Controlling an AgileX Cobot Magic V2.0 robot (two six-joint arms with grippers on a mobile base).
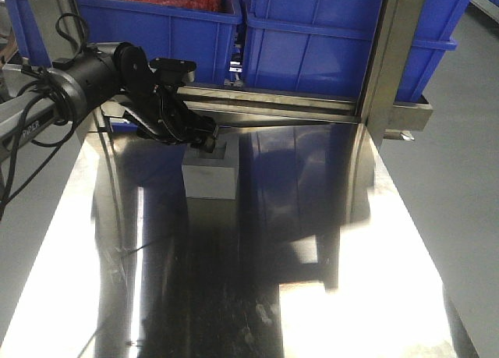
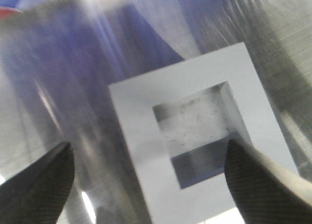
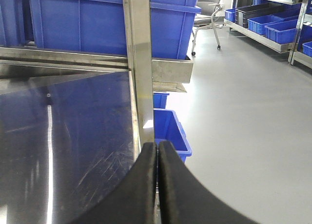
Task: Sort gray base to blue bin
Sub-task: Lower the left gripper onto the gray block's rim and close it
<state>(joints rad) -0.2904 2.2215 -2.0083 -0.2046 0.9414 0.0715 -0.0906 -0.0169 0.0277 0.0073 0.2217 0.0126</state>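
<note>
One left gripper (image 1: pixel 204 140) hangs spread over gray base (image 1: pixel 211 180).

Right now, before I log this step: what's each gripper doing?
Left gripper: open over the gray base, holding nothing.
Right gripper: shut, empty.

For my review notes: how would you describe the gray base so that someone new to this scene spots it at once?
Start at the shiny steel table in front of the shelf of blue bins. Near its back edge, right under the open left gripper, sits the gray base. Unlike the bright-blue bins behind it, it is a small matte gray block with a square recess in its top face.
</note>
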